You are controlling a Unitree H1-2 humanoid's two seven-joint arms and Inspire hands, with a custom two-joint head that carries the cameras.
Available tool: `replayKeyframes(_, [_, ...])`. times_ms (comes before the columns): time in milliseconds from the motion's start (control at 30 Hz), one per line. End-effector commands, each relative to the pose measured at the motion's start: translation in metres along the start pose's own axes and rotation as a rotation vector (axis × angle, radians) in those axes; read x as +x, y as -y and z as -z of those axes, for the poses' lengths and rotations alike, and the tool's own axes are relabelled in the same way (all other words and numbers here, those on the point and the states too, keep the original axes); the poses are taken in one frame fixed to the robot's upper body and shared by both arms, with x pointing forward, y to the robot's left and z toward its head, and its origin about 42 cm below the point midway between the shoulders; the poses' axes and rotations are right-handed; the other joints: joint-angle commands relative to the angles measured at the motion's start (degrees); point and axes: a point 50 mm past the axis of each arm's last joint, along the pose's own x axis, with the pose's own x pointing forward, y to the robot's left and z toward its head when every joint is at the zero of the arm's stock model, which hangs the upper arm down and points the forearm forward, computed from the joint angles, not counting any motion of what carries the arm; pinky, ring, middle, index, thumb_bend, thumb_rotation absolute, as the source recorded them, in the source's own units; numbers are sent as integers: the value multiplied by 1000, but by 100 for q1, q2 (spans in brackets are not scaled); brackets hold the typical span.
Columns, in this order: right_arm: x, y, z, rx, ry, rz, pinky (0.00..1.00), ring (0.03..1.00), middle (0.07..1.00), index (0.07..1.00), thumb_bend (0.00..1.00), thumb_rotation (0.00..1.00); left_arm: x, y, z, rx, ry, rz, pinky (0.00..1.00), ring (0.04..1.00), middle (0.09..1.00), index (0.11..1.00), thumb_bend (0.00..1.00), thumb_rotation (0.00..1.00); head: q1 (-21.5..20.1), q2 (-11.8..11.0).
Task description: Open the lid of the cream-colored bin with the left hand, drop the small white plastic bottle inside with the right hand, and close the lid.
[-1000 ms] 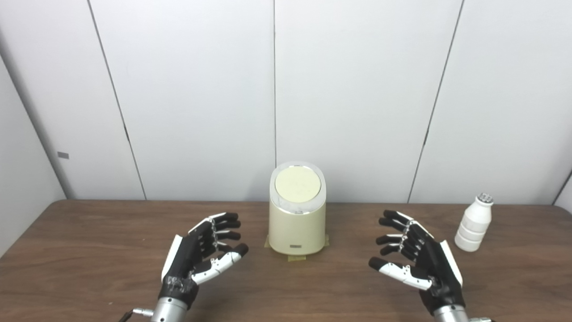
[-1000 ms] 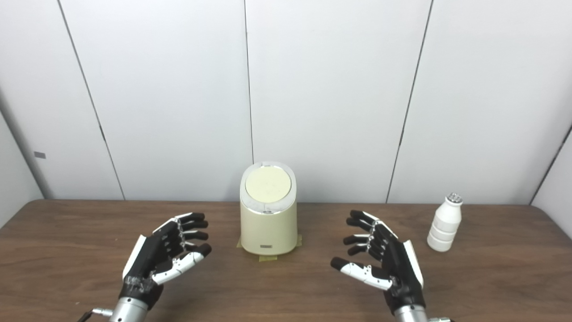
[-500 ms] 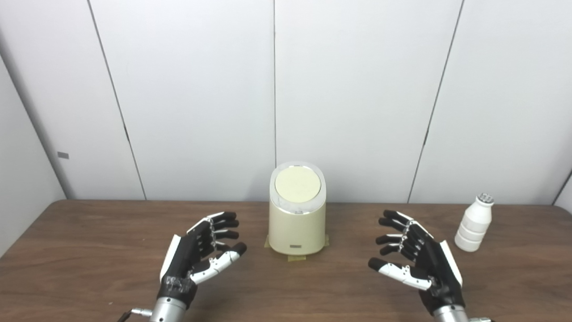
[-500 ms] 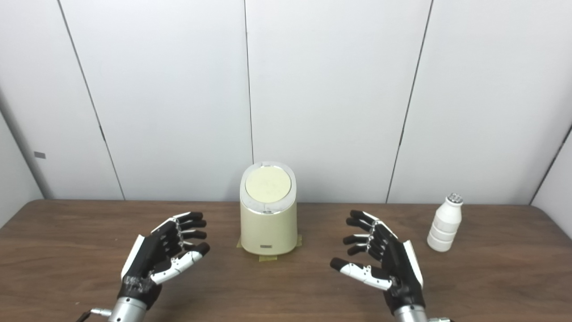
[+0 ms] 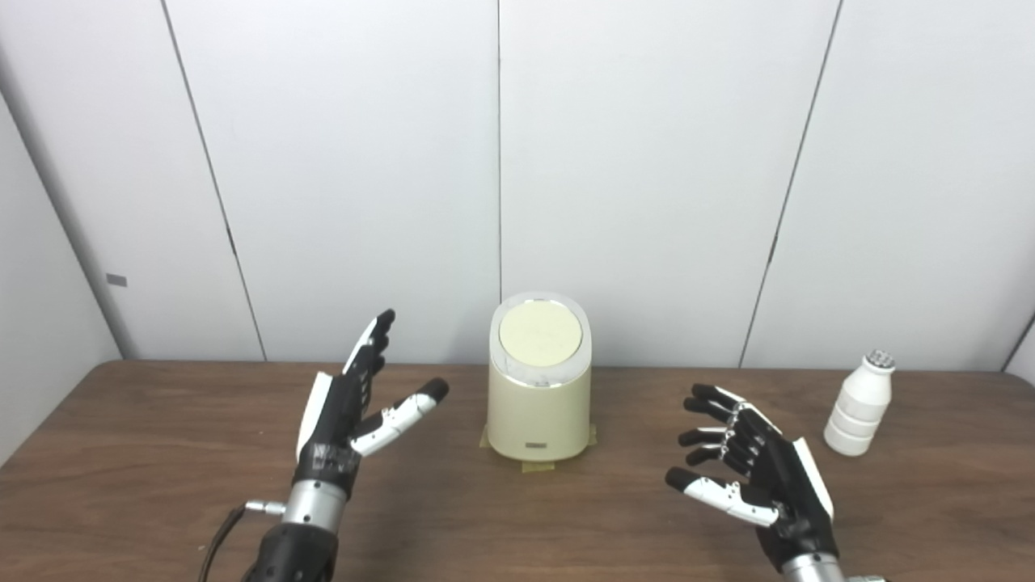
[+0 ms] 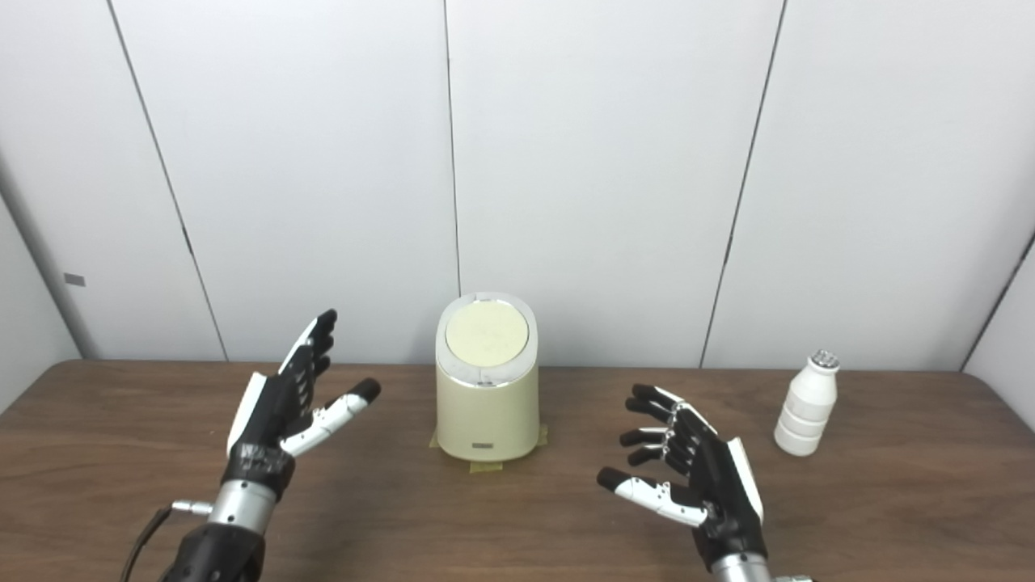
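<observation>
Moved: our left robot hand has risen off the surface and straightened its fingers; nothing else has shifted
Step in hand: we reach for the lid, and should come in over the bin from its left, pressing without tipping it
Left robot hand: open, empty, near the bin, not touching
Right robot hand: open, curled loosely, empty
Bottle: upright, far right, well apart from the bin

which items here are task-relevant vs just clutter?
Job:
- cream bin, lid shut
- white bottle, upright, far right of table
- left hand, open, raised left of bin
- right hand, open, empty

Not part of it:
- tape patch under bin
- wooden table
</observation>
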Motion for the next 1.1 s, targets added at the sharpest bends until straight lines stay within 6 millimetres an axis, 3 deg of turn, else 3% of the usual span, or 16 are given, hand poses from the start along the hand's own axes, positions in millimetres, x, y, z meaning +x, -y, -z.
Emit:
replayKeyframes(0, [15,3,-19,-5,95,-3,486,592,748,757,804,231,29,1,-24,30,75,7,1000,1000,1000,1000,884,430,12,4])
replayKeyframes(200, [16,2,-18,-3,95,0,486,592,749,752,822,250,66,10,-30,76,76,45,1000,1000,1000,1000,922,292,-29,5])
replayKeyframes(433, [14,-2,-19,6,99,5,473,573,740,747,818,241,102,26,-38,201,82,43,1000,1000,1000,1000,958,335,-91,1])
replayKeyframes(700, [11,-6,-21,14,100,0,487,582,744,757,784,215,123,45,-46,391,110,63,963,1000,1000,1000,948,331,-140,10])
replayKeyframes(1067, [12,-8,-24,22,116,2,469,573,739,752,784,210,139,64,-49,563,116,92,1000,1000,1000,1000,926,278,-208,42])
